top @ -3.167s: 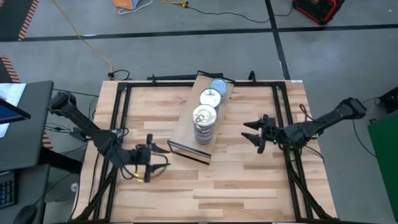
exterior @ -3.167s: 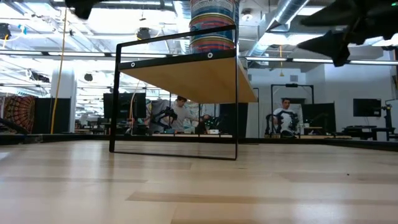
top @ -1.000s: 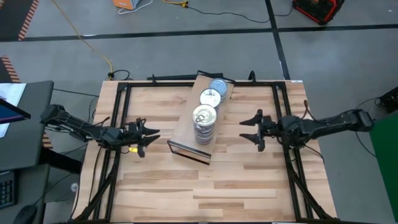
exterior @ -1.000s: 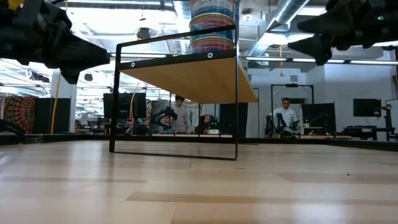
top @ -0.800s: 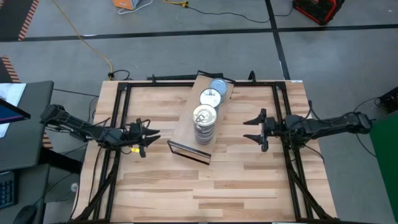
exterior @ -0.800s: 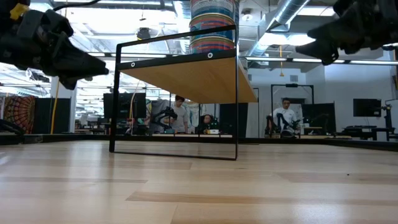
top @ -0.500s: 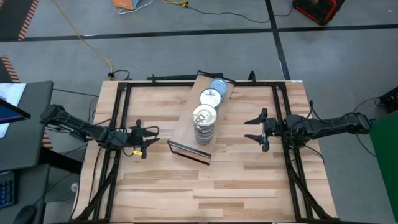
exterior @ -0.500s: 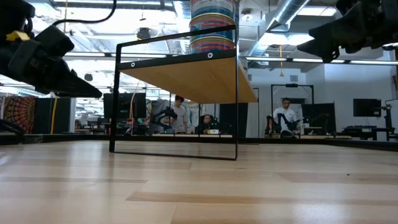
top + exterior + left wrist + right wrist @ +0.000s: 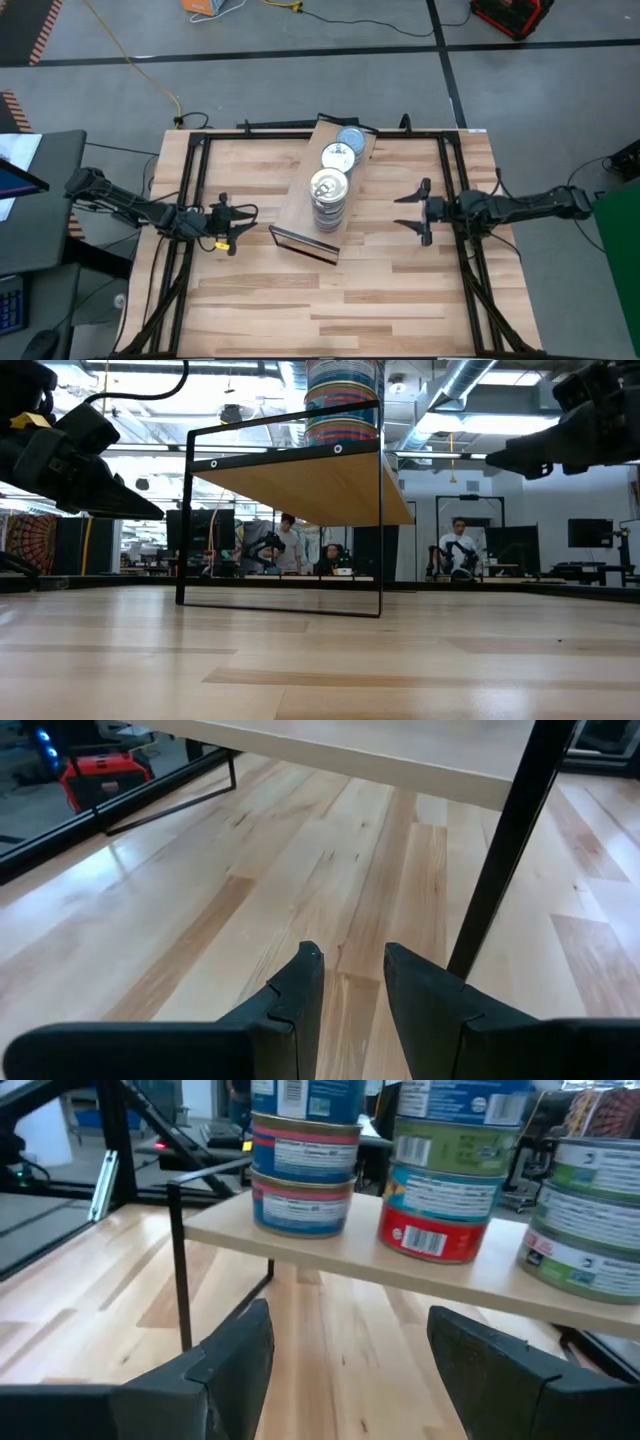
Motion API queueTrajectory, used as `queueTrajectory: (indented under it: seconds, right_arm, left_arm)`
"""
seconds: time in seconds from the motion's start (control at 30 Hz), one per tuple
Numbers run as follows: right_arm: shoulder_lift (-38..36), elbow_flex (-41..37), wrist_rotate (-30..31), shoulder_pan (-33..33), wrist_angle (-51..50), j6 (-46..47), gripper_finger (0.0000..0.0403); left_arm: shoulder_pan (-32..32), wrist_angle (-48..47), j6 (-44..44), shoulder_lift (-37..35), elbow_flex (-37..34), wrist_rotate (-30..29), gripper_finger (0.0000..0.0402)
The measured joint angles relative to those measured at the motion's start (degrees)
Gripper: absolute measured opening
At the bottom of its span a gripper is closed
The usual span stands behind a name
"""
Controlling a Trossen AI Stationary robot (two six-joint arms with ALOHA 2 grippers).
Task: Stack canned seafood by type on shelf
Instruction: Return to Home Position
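Note:
The shelf (image 9: 318, 195), a light-wood board on thin black legs, stands slantwise in the middle of the table. Three stacks of canned seafood rest on it: a tall one with a gold lid (image 9: 329, 188), one with a pale lid (image 9: 340, 156), and one with a blue-grey top (image 9: 351, 138). The right wrist view shows their blue (image 9: 305, 1170), green-and-red (image 9: 445, 1190) and green (image 9: 590, 1230) labels. My left gripper (image 9: 245, 215) hovers left of the shelf, narrowly open and empty (image 9: 352, 970). My right gripper (image 9: 402, 210) hovers right of it, wide open and empty (image 9: 350, 1350).
A black frame (image 9: 300, 128) runs around the slatted tabletop. The shelf's black leg (image 9: 510, 850) stands just ahead of my left gripper. Bare wood lies along the table's near side (image 9: 330, 300). People sit in the room beyond (image 9: 460, 550).
My right gripper has drawn back toward the table's right edge, sunk a little and rolled, staying open. My left gripper has tipped downward and dropped slightly at the table's left side. The cans and the shelf have kept still.

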Motion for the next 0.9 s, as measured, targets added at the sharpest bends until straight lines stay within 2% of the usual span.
queueTrajectory:
  seconds: [0.27, 0.9]
  right_arm:
    - [-2.9, 0.0, 0.0, -0.1, -9.6, 1.8, 0.0292]
    - [-2.8, 0.0, 0.0, 0.1, -17.0, 3.1, 0.0292]
  left_arm:
    - [0.0, -0.2, 0.0, 0.0, 0.0, 0.0, 0.0102]
    - [0.0, -0.2, 0.0, 0.0, 0.0, 0.0, 0.0102]
